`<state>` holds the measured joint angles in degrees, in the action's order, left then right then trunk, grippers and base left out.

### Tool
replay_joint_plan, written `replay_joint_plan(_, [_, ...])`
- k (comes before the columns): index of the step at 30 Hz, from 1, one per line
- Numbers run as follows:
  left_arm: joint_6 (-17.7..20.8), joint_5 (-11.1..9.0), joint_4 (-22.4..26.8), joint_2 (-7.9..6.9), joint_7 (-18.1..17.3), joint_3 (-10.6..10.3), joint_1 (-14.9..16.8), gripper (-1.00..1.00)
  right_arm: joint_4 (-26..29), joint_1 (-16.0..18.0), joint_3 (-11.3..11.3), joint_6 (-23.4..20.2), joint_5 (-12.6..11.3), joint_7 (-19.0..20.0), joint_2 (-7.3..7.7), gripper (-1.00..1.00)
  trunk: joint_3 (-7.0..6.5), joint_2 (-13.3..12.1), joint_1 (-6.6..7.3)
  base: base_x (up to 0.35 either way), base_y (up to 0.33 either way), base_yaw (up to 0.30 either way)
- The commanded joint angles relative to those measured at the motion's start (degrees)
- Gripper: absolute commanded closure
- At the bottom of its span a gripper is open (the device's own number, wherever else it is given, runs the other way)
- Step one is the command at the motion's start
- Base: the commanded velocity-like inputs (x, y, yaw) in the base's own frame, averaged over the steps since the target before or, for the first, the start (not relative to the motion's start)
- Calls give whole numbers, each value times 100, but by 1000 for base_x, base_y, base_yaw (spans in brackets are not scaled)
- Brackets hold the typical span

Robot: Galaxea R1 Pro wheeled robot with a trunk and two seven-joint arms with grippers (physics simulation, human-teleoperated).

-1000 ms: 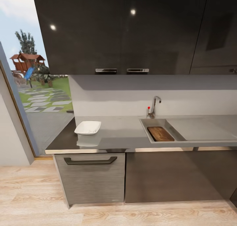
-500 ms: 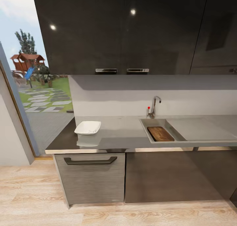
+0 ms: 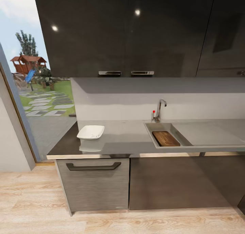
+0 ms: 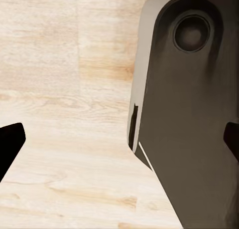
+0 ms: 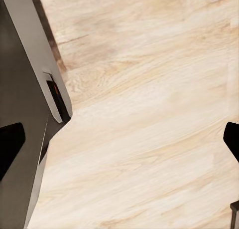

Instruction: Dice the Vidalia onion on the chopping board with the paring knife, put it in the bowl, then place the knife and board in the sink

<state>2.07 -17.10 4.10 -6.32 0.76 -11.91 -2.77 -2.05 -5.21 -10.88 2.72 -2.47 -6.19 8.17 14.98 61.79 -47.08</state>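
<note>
A long, smooth grey countertop (image 3: pixel 126 138) with a glossy surface and a pale front edge is seen from the head view, set above dark cabinets (image 3: pixel 177 183) and one grey, finely grained drawer front (image 3: pixel 93 186) with a dark bar handle. The sink (image 3: pixel 151 133) is taken as the landmark: a rectangular grey steel basin let into the countertop, with a flat drainer (image 3: pixel 207 133) adjoining it on the side away from the window. A chrome tap (image 3: pixel 160 109) with a small red knob is mounted just behind the sink.

Inside the sink the chopping board (image 3: pixel 165 138) is laid flat. It is brown wood with visible grain and rounded corners, and its long axis is directed from the sink's front edge towards the tap, slightly slanted. The paring knife cannot be made out.

Well apart from the sink, near the countertop's window end, the bowl (image 3: pixel 91 132) is placed: a shallow white squarish dish with rounded corners and sloping sides, mirrored in the glossy top.

Glossy black wall cupboards (image 3: pixel 136 30) are hung above the sink.

In the wrist views, pale wood-grain flooring (image 5: pixel 149 119) and dark, rounded parts of the robot's body (image 4: pixel 194 119) are shown. The left gripper (image 4: pixel 119 141) and the right gripper (image 5: pixel 119 141) are both held spread wide, dark fingertips at opposite picture edges, nothing between them.
</note>
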Motion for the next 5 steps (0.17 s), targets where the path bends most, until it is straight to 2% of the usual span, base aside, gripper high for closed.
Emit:
replay_joint_plan(1, [22, -56, 27, 24, 6, -48, -5, -100, -7, 3, -19, 28, -25, -1, 0, -100, 4, 3, -1, 0, 0, 0])
replay_joint_plan(5, [22, -56, 34, 123, 4, -48, -5, -100, -6, 3, -19, 27, -25, -2, 0, -100, 4, 3, -1, 0, 0, 0])
